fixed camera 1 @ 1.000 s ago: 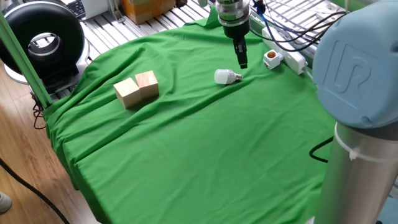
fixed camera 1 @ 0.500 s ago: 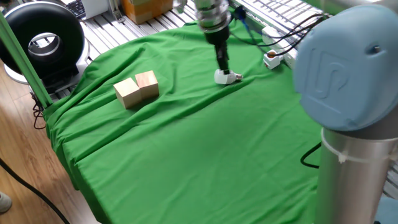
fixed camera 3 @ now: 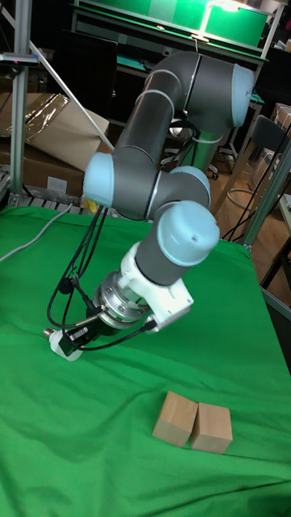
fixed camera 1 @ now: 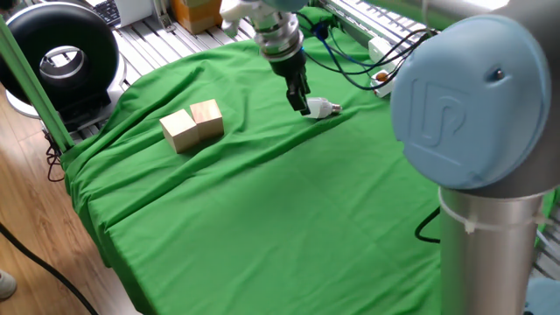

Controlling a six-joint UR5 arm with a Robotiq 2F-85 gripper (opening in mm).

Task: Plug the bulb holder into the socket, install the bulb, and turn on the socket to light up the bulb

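The bulb (fixed camera 1: 324, 108) lies on its side on the green cloth, silver screw base pointing right. In the tall fixed view the bulb (fixed camera 3: 63, 344) shows just beyond the fingers. My gripper (fixed camera 1: 302, 102) is tilted and down at the bulb's dome end, with its dark fingers covering part of the dome. Whether the fingers (fixed camera 3: 81, 331) press on the dome does not show. The bulb holder (fixed camera 1: 381, 79) peeks out behind the arm at the right, beside the socket (fixed camera 1: 377, 44), which the arm mostly hides.
Two wooden blocks (fixed camera 1: 193, 123) sit side by side on the left of the cloth, and the same blocks (fixed camera 3: 194, 424) lie near the front in the tall view. Cables (fixed camera 1: 350, 61) trail from the wrist. A black round device (fixed camera 1: 59, 54) stands off the table at far left.
My gripper swung left from near the socket, came down and tilted onto the bulb's dome end. The bulb has stayed where it was.
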